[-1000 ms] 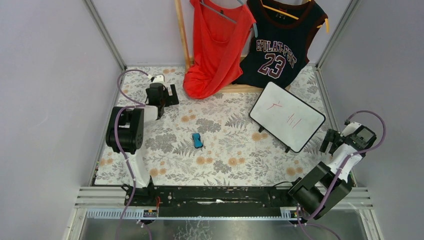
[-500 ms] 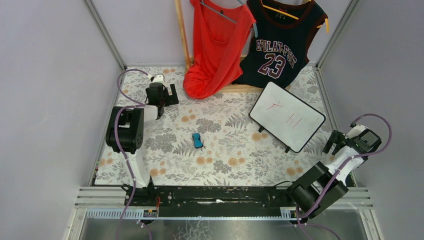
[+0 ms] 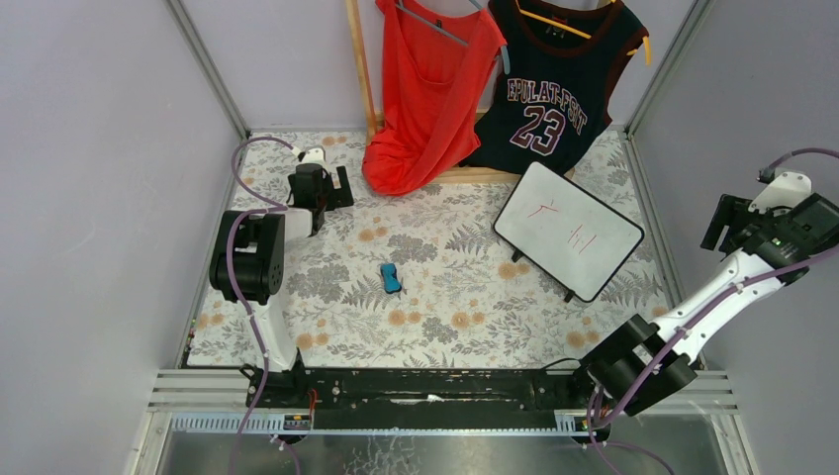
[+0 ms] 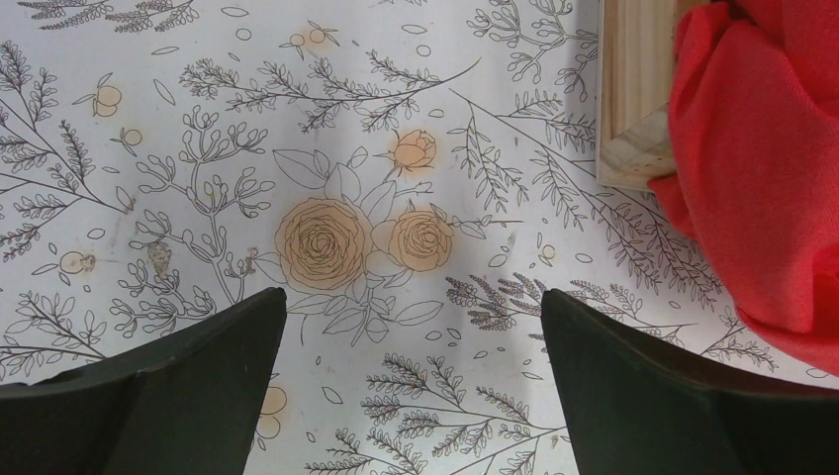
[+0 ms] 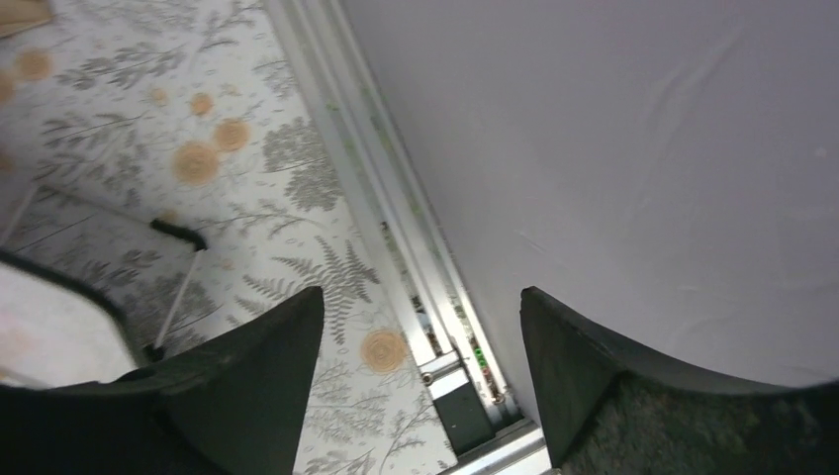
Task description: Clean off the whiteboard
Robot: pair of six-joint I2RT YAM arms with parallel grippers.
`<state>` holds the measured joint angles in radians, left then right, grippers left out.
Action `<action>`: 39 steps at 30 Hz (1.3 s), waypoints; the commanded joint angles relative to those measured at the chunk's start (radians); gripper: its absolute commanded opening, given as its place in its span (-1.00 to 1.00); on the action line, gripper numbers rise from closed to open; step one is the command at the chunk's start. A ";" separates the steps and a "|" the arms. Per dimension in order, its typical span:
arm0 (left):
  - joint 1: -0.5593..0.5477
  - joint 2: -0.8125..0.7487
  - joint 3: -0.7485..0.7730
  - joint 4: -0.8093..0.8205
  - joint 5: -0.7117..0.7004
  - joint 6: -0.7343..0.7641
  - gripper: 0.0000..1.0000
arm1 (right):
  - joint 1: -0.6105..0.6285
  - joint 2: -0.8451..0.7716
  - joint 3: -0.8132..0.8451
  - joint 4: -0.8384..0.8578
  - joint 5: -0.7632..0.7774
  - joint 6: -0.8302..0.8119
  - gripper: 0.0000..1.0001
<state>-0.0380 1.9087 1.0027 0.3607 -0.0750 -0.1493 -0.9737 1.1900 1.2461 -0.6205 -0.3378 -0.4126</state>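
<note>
Red-marked whiteboard point(image 3: 569, 230) by the table's point(image 3: 445, 292) right edge looks light, stiff, slick; steady its black frame. Left gripper point(image 4: 414, 297), right gripper point(image 5: 420, 295) gape empty.

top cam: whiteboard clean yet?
No, the whiteboard bears red marker strokes, and the blue eraser lies on the table away from it.

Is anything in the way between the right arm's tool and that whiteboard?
Nothing visible. The right tool hangs open near the side wall, and only flowered tabletop lies between it and the whiteboard.
</note>
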 commanded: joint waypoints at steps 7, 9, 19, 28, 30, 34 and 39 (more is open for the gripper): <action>0.006 0.014 0.025 0.011 0.000 -0.007 1.00 | -0.003 0.140 0.267 -0.421 -0.386 -0.170 0.49; 0.007 0.014 0.025 0.011 0.000 -0.007 1.00 | -0.002 0.168 0.286 -0.474 -0.430 -0.217 0.50; 0.007 0.013 0.025 0.011 0.002 -0.006 1.00 | -0.002 0.278 0.294 -0.655 -0.592 -0.435 0.37; -0.007 0.003 0.020 0.021 0.082 0.059 1.00 | -0.003 0.301 0.263 -0.649 -0.574 -0.446 0.31; -0.016 -0.015 0.028 0.004 0.091 0.079 1.00 | -0.003 0.293 0.253 -0.633 -0.564 -0.442 0.31; -0.022 -0.078 0.059 -0.035 0.145 0.040 0.92 | -0.002 0.292 0.252 -0.612 -0.563 -0.427 0.32; -0.039 -0.135 0.163 -0.127 0.296 -0.041 0.91 | -0.002 0.322 0.261 -0.618 -0.588 -0.426 0.32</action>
<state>-0.0589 1.8534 1.0603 0.2794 0.0841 -0.1314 -0.9745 1.5097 1.4937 -1.2377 -0.8825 -0.8352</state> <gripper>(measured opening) 0.956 0.658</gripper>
